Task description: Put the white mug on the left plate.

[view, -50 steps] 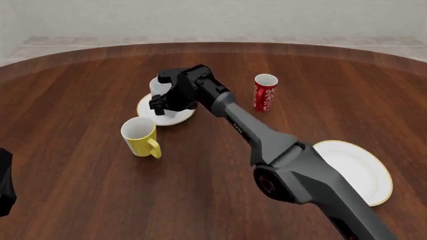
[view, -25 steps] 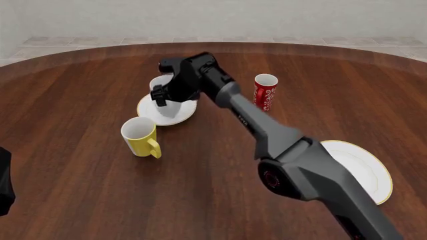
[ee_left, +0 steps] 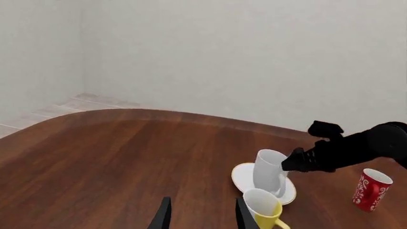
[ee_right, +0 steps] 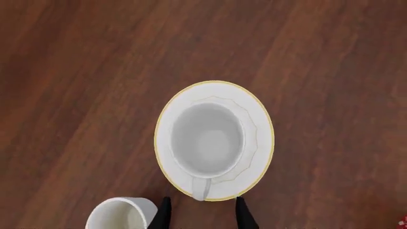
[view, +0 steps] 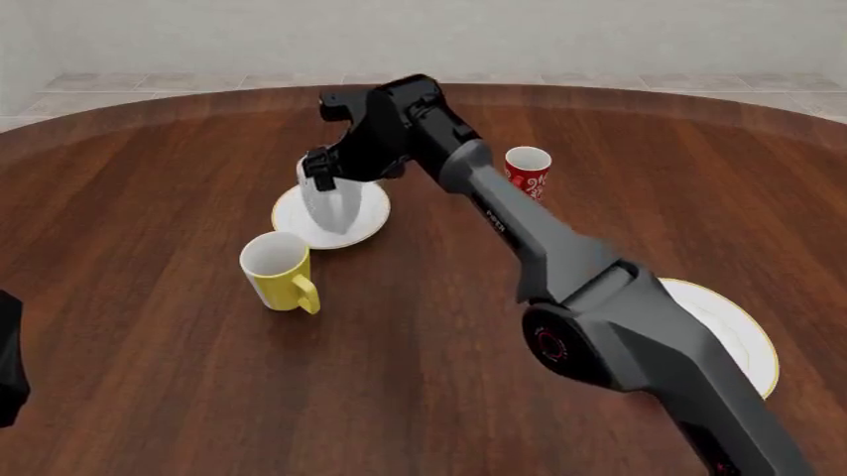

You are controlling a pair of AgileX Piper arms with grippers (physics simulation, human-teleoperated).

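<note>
The white mug stands on the left plate, a small white plate with a gold rim. Seen from straight above in the right wrist view, the mug sits inside the plate with its handle toward the camera. My right gripper hovers just above the mug, open and holding nothing; its fingertips are spread well apart. The left wrist view shows the mug, the plate and the right gripper beside the mug's rim. My left gripper is open and empty, far from them.
A yellow mug stands just in front of the small plate. A red patterned cup is to its right, behind the right arm. A larger gold-rimmed plate lies at the near right, partly under that arm.
The right gripper has let go of the white mug and risen above it, moving slightly away from the camera. The mug stays on the small plate. The left arm has not moved.
</note>
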